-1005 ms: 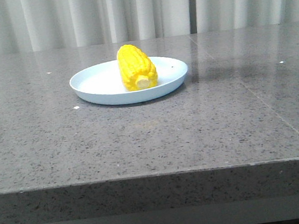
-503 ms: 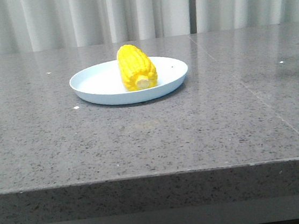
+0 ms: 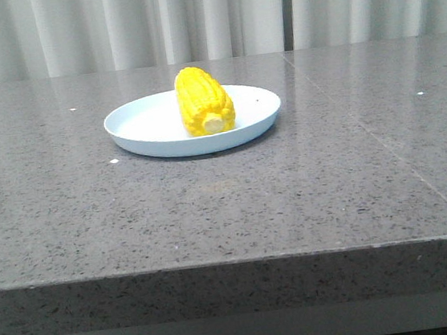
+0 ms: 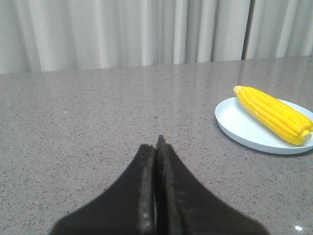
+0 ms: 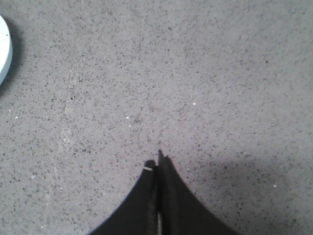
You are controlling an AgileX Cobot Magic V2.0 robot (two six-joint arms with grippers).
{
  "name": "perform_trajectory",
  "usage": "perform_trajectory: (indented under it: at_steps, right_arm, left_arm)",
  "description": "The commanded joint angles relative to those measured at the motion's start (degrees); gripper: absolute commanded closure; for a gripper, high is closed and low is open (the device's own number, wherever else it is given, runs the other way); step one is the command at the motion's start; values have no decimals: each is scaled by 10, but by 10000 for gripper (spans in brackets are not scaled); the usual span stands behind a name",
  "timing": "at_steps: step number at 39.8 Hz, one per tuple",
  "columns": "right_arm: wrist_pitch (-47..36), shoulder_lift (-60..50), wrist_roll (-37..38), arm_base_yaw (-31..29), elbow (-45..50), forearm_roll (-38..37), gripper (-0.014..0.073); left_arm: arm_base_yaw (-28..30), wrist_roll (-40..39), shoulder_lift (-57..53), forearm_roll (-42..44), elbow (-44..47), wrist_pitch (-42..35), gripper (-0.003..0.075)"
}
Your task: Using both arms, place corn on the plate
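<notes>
The yellow corn (image 3: 204, 101) lies on the pale blue plate (image 3: 146, 124) at the middle of the table, its cut stub end toward me. Both also show in the left wrist view, the corn (image 4: 274, 113) on the plate (image 4: 239, 129). My left gripper (image 4: 156, 147) is shut and empty over bare table, well away from the plate. My right gripper (image 5: 156, 164) is shut and empty above bare table; only the plate's rim (image 5: 5, 51) shows at that view's edge. Neither gripper shows in the front view.
The grey speckled stone table (image 3: 228, 207) has a front edge close to the camera and a seam (image 3: 382, 145) running back on its right side. White curtains (image 3: 111, 27) hang behind the table.
A dark arm part at the top of the front view one second ago has gone out of view, and its shadow right of the plate has faded. The corn and plate have not moved.
</notes>
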Motion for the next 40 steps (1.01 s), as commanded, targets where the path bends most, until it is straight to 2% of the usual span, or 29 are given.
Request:
perform_trajectory:
  at_steps: [1, 11, 18, 40]
  right_arm:
    - [-95, -69, -6, -4, 41, -30, 663]
    - [-195, -252, -6, -4, 166, -41, 663]
    - [-211, -334, -6, -4, 203, -42, 663]
    - [-216, -345, -6, -4, 204, -42, 663]
  left_arm:
    - [-3, 0, 7, 1, -15, -41, 741]
    - [-3, 0, 7, 1, -15, -41, 741]
    - [-3, 0, 7, 1, -15, -41, 741]
    - [-3, 0, 7, 1, -15, -41, 741]
